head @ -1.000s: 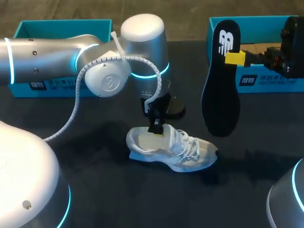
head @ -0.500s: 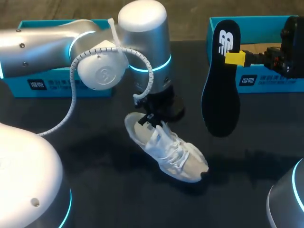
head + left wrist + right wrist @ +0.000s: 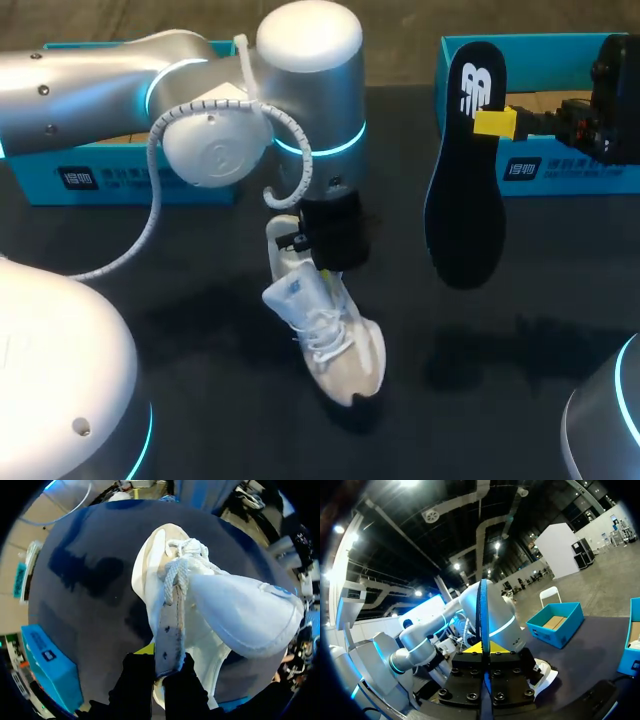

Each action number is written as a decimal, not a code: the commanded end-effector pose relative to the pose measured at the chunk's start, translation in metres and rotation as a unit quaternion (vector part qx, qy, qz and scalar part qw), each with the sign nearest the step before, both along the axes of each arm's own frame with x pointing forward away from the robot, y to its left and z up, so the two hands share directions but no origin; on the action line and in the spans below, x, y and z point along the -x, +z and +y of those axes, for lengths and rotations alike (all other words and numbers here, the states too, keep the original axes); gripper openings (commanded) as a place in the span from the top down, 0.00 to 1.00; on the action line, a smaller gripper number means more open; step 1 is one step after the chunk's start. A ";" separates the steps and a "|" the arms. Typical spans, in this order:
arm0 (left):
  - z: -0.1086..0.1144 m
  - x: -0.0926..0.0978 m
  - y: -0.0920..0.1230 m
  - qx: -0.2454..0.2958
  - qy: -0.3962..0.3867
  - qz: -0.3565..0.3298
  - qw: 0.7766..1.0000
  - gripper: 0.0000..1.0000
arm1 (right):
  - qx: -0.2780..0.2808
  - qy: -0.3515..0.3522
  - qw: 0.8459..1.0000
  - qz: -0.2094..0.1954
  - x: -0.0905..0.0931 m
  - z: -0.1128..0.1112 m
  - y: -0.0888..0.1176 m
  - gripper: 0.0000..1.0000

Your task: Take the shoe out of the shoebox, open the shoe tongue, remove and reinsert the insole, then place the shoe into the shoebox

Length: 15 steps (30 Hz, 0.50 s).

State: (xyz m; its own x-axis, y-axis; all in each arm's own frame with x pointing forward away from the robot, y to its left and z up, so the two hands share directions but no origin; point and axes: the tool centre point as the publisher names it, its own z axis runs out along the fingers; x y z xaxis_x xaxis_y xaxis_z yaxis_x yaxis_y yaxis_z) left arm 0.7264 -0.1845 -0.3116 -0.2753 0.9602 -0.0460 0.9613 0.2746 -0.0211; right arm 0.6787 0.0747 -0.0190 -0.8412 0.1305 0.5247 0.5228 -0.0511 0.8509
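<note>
One table (image 3: 200,400) carries everything. Two arms come in over it, the left arm (image 3: 120,95) and the right arm (image 3: 618,95). Each has one end effector, so two in all: the left end effector (image 3: 160,672) and the right end effector (image 3: 495,123). There is one white shoe (image 3: 325,335) and one black insole (image 3: 465,190). Two teal boxes stand at the far side, a left box (image 3: 40,185) and a right box (image 3: 580,175).

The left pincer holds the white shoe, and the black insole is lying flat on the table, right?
Not quite. The left pincer does hold the shoe, but the insole is not on the table. The right pincer holds it up in the air, as the head view shows.
</note>
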 end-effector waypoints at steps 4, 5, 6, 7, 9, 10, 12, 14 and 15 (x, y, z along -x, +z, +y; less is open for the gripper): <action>-0.011 0.015 -0.001 -0.053 -0.155 0.002 0.987 1.00 | 0.001 -0.001 1.000 0.001 0.000 0.001 -0.001 1.00; -0.012 0.018 -0.002 -0.055 -0.163 0.006 0.985 1.00 | 0.001 -0.001 1.000 0.001 0.000 0.001 -0.001 1.00; -0.013 0.021 -0.003 -0.055 -0.167 0.007 0.984 1.00 | 0.001 -0.001 1.000 0.001 0.000 0.001 -0.001 1.00; -0.014 0.024 -0.005 -0.058 -0.173 0.011 0.983 1.00 | 0.001 -0.001 1.000 0.001 0.000 0.001 -0.001 1.00; -0.017 0.029 -0.010 -0.063 -0.178 0.013 0.982 1.00 | 0.001 -0.001 1.000 0.001 0.000 0.001 -0.001 1.00; -0.018 0.032 -0.013 -0.065 -0.178 0.013 0.982 1.00 | 0.001 -0.001 1.000 0.001 0.000 0.001 -0.001 1.00; -0.020 0.035 -0.018 -0.070 -0.177 0.017 0.982 1.00 | 0.001 -0.001 1.000 0.001 0.000 0.001 -0.001 1.00; -0.022 0.037 -0.023 -0.072 -0.172 0.022 0.982 1.00 | 0.001 -0.001 1.000 0.001 0.000 0.001 -0.001 1.00; -0.022 0.038 -0.024 -0.073 -0.171 0.024 0.982 1.00 | 0.001 -0.001 1.000 0.001 0.000 0.001 -0.001 1.00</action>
